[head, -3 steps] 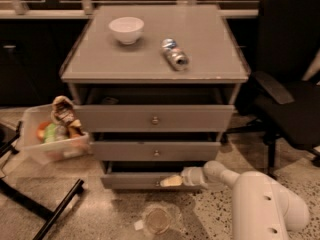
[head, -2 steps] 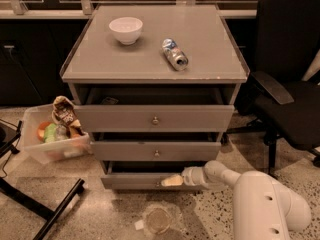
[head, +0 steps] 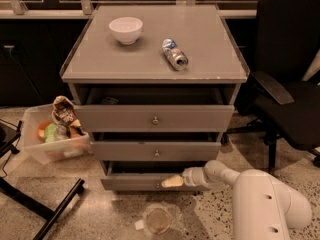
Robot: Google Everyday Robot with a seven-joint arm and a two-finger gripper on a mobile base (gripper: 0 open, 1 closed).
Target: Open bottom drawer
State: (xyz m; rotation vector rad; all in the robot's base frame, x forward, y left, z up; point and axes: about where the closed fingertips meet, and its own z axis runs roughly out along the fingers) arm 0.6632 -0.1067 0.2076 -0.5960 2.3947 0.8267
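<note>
The bottom drawer (head: 135, 182) is the lowest, narrowest grey front of the grey cabinet (head: 155, 74). It stands slightly pulled out, with a dark gap above it. Its small round knob sits at about the middle of the front and is visible just left of the gripper's tip. My gripper (head: 170, 182) reaches in from the right on a white arm (head: 260, 204), and its pale fingers are at the knob. The middle drawer (head: 156, 150) and the top drawer (head: 154, 118) above it each show a round knob.
A white bowl (head: 125, 29) and a can lying on its side (head: 174, 54) rest on the cabinet top. A clear bin of snacks (head: 52, 134) stands on the floor at the left. A black office chair (head: 290, 84) is at the right. A clear plastic cup (head: 158, 220) lies on the floor in front.
</note>
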